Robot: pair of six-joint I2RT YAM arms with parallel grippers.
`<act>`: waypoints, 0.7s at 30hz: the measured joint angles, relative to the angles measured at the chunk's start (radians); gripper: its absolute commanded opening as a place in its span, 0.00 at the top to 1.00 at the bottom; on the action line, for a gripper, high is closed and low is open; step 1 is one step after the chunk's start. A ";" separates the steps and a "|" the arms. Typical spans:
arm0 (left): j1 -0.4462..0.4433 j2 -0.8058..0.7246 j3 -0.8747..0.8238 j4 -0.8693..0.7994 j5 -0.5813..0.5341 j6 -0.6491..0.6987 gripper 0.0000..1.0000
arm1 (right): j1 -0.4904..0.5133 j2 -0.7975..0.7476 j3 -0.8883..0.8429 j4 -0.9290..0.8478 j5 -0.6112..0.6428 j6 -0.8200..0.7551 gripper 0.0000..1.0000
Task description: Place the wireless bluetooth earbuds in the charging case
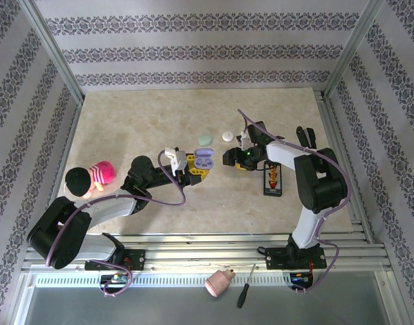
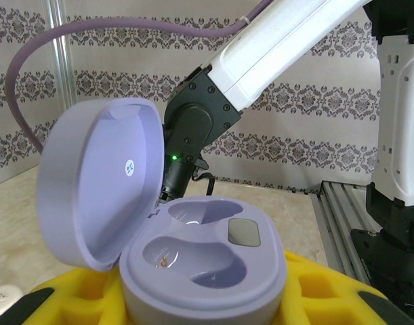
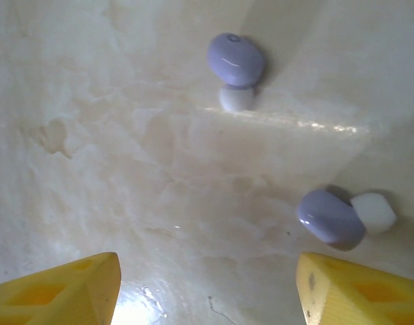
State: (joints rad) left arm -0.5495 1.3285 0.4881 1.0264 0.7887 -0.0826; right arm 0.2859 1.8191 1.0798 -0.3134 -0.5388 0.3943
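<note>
Left gripper (image 1: 198, 167) was clamped on the open lilac charging case (image 2: 203, 254); both sockets were empty. Right gripper (image 3: 208, 288) stood spread wide, holding nothing. Near earbud (image 3: 332, 217) lay just beyond one fingertip, far earbud (image 3: 236, 61) further ahead. Assessment: no bud picked; both insertions outstanding.

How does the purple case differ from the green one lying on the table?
The purple case is open, lid up; the green case looks shut. The purple case sits gripped in the left claw, while the green case lies loose on the table. Both are small, rounded pastel pebbles.
</note>
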 measured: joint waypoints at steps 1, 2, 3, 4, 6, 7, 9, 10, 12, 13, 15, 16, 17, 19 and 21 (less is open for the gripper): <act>0.000 -0.002 0.000 -0.003 0.000 0.000 0.68 | 0.000 -0.008 0.000 0.003 0.002 -0.001 0.31; 0.000 -0.005 -0.001 -0.006 -0.001 0.000 0.68 | 0.000 -0.019 0.000 0.002 0.008 -0.005 0.31; 0.000 -0.009 -0.002 -0.010 -0.003 0.001 0.68 | 0.000 -0.027 0.003 -0.006 0.016 -0.011 0.31; 0.000 -0.015 -0.003 -0.014 -0.004 0.002 0.68 | 0.000 -0.032 0.009 -0.013 0.026 -0.020 0.31; 0.000 -0.023 -0.004 -0.018 -0.004 0.004 0.68 | 0.000 -0.034 0.032 -0.030 0.043 -0.038 0.30; 0.000 -0.024 -0.005 -0.019 -0.005 0.005 0.68 | 0.000 -0.034 0.044 -0.039 0.053 -0.050 0.30; 0.000 -0.025 -0.005 -0.020 -0.007 0.005 0.68 | 0.000 -0.032 0.075 -0.061 0.080 -0.078 0.30; 0.000 -0.025 -0.005 -0.021 -0.007 0.005 0.68 | 0.000 -0.029 0.091 -0.069 0.090 -0.090 0.31; 0.000 -0.025 -0.006 -0.022 -0.007 0.004 0.68 | -0.001 -0.010 0.131 -0.083 0.108 -0.115 0.31; 0.000 -0.025 -0.007 -0.022 -0.007 0.004 0.68 | -0.002 0.002 0.149 -0.087 0.112 -0.123 0.31; 0.000 -0.026 -0.009 -0.023 -0.007 0.004 0.68 | -0.003 0.036 0.188 -0.101 0.114 -0.137 0.31; 0.000 -0.026 -0.009 -0.023 -0.007 0.004 0.68 | -0.003 0.053 0.201 -0.104 0.113 -0.140 0.31; 0.000 -0.027 -0.009 -0.023 -0.007 0.004 0.68 | -0.003 0.072 0.212 -0.106 0.113 -0.140 0.32; 0.000 -0.029 -0.010 -0.025 -0.007 0.004 0.68 | -0.003 0.104 0.222 -0.116 0.112 -0.144 0.32; 0.000 -0.032 -0.010 -0.026 -0.007 0.004 0.68 | -0.003 0.130 0.224 -0.132 0.112 -0.148 0.32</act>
State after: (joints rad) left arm -0.5495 1.2964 0.4778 1.0004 0.7815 -0.0784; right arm 0.2832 1.9495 1.3033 -0.4454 -0.4267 0.2459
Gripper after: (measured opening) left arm 0.360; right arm 0.679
